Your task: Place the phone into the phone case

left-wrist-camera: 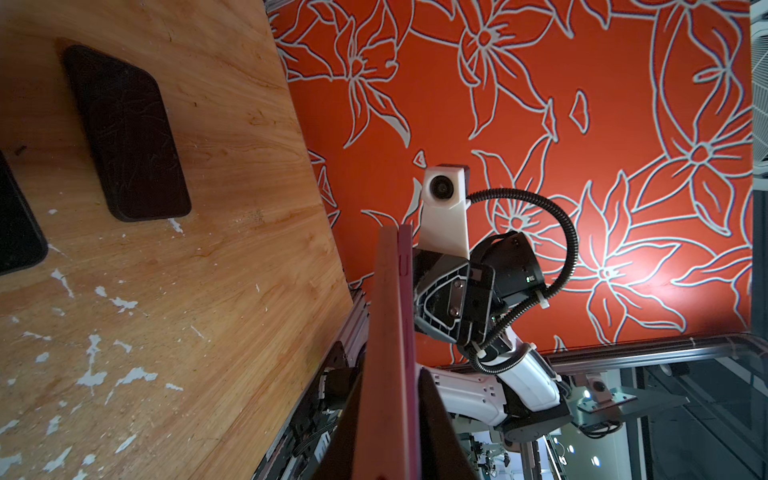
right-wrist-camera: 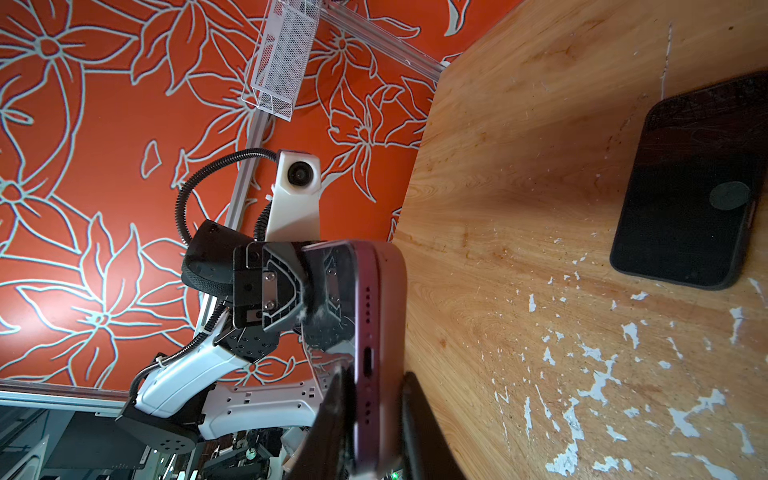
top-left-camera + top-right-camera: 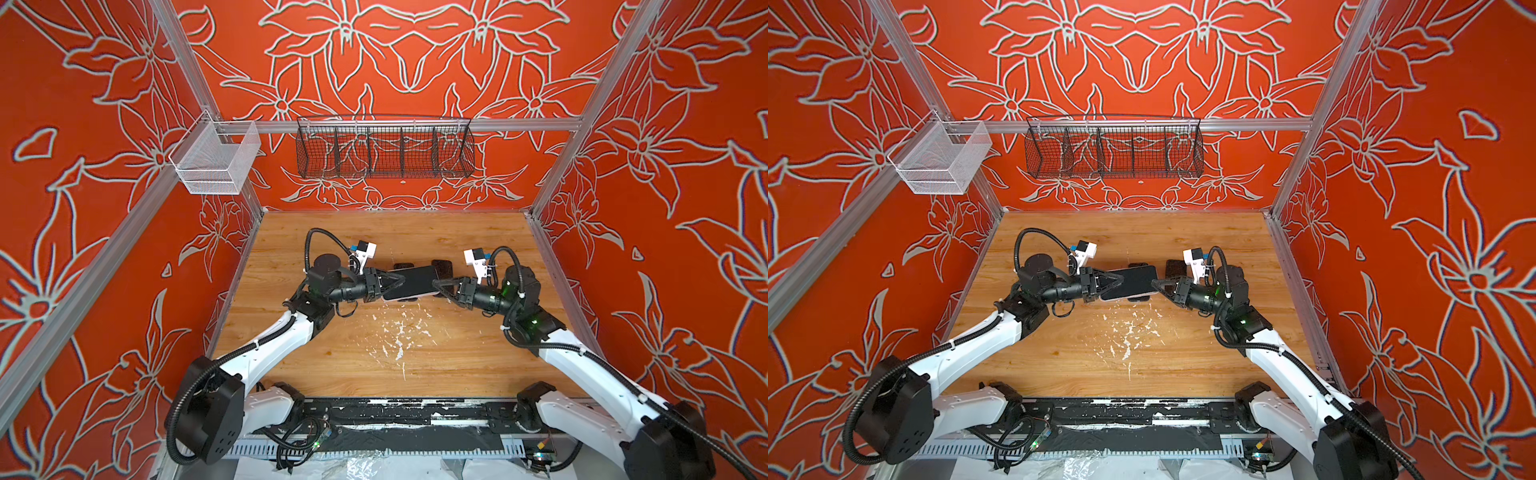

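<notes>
Phone (image 3: 415, 283) hung lengthwise btw the arms, L jaws and R jaws each pinching an end; dark case (image 3: 444, 268), prob. the target, lay just beyond, nearer R arm.

Table: light wooden tabletop (image 3: 478, 353) with white chipped flecks (image 3: 399, 332) around its centre.
Walls: red panels with pale flower outlines (image 3: 415, 50) at 9, 12 and 3 o'clock.
12 o'clock: long black wire basket (image 3: 384, 151) with dividers, hung on a silver aluminium rail (image 3: 523, 124).
10 o'clock: small white mesh basket (image 3: 216, 160) at the corner.
</notes>
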Available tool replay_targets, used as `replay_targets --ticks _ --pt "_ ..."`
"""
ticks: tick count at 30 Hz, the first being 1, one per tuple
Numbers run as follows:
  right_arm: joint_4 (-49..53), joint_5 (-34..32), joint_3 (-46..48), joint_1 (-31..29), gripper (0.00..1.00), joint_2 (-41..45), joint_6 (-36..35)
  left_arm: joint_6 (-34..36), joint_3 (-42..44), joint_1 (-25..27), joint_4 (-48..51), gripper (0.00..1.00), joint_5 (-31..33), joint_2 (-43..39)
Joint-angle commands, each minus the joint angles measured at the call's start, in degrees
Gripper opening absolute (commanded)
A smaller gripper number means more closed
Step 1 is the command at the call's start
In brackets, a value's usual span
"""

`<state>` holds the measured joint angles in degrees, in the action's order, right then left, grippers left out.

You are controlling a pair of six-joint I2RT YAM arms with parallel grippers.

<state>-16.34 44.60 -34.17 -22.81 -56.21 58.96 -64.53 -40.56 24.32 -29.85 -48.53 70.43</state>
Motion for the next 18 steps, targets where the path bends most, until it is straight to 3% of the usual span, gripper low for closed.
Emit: replay_targets --ticks 1,6,12,18 --pt "4.12 0.48 0.28 -0.22 0.00 -1.70 -3.02 -5.36 -2.51 0.40 -16.99 0.12 -2.44 0.68" --pt "4.17 -0.52 0.85 -0.11 0.02 -0.92 -3.47 -5.51 -2.01 0.47 -17.63 0.00 -2.36 1.09" --pt "3.12 0.74 0.23 2.81 0.30 1.45 -1.68 -1.92 -0.85 0.23 -12.58 0.00 -2.66 -0.92" --pt "2.73 5.36 -1.54 8.99 0.48 3.85 0.18 3.17 -1.26 -1.18 -6.21 0.00 -5.56 -2.85"
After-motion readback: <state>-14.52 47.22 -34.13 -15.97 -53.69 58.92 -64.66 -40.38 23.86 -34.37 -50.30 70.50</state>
